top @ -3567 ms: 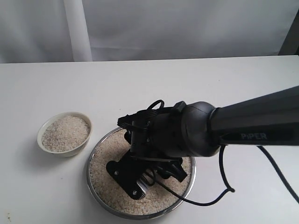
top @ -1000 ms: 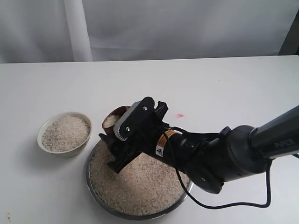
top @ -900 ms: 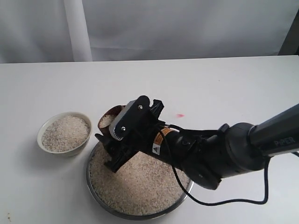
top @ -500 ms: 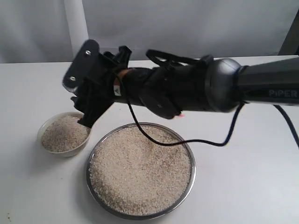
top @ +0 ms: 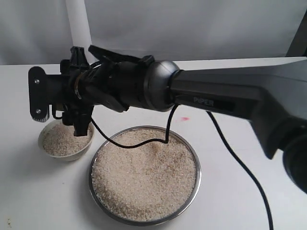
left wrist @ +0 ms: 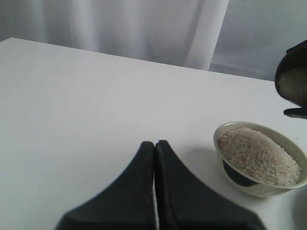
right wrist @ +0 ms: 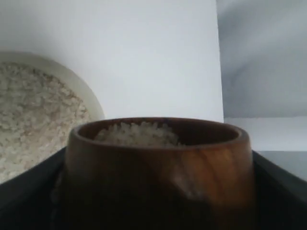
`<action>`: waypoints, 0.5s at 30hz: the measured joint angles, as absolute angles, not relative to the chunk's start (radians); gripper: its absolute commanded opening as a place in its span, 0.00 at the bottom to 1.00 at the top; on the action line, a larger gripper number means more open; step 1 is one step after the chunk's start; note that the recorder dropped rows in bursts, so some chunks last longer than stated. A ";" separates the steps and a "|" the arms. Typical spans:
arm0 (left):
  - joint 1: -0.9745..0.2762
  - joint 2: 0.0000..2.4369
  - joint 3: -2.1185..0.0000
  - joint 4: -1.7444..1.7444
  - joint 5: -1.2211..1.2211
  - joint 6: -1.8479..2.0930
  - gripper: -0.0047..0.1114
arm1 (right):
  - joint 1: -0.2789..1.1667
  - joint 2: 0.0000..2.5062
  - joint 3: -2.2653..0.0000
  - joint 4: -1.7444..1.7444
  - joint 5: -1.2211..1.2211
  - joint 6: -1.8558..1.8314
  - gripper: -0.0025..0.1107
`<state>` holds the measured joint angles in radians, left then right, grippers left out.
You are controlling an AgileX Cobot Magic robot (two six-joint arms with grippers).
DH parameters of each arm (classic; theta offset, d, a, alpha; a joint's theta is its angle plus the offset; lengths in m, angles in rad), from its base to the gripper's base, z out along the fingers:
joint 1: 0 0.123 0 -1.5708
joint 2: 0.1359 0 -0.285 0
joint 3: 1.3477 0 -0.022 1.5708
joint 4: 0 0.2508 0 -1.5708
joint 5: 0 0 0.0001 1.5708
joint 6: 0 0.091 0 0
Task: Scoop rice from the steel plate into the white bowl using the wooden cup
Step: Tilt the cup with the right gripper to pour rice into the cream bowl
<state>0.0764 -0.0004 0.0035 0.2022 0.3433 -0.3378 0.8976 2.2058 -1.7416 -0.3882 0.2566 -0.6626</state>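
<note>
The wooden cup (right wrist: 158,172) sits between my right jaws, which stand wide and are clamped on its sides. It carries rice (right wrist: 136,134) close to its rim, and nothing is spilling from it. My right gripper (top: 76,117) holds it in the air above the white bowl (top: 67,155), over the edge nearest the steel plate (top: 198,172), where most of the grain lies in a broad bed. I judge the scoop and the carry done and the pour about to start. The bowl is already heaped, so I should centre the cup over it before rolling my wrist, and tip slowly so grains don't skip over the rim. My left gripper (left wrist: 154,146) stays still well above the table with its jaws pressed together, holding nothing.
</note>
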 measured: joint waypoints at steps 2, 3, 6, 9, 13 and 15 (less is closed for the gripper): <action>0.076 0.000 0.004 0.202 0.343 -0.338 0.04 | 0.904 2.225 -1.749 -0.438 0.259 -0.682 0.02; 0.076 0.000 0.004 0.202 0.343 -0.338 0.04 | 0.906 2.234 -1.749 -0.452 0.261 -0.692 0.02; 0.076 0.000 0.004 0.202 0.343 -0.338 0.04 | 0.906 2.249 -1.751 -0.476 0.263 -0.748 0.02; 0.076 0.000 0.004 0.202 0.343 -0.338 0.04 | 0.906 2.260 -1.751 -0.512 0.263 -0.789 0.02; 0.076 0.000 0.004 0.202 0.343 -0.338 0.04 | 0.906 2.268 -1.751 -0.564 0.263 -0.829 0.02; 0.076 0.000 0.004 0.202 0.343 -0.338 0.04 | 0.906 2.268 -1.751 -0.582 0.263 -0.850 0.02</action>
<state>0.0764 -0.0004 0.0035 0.2022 0.3433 -0.3378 0.9063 2.2683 -1.7506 -0.5823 0.2631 -0.8504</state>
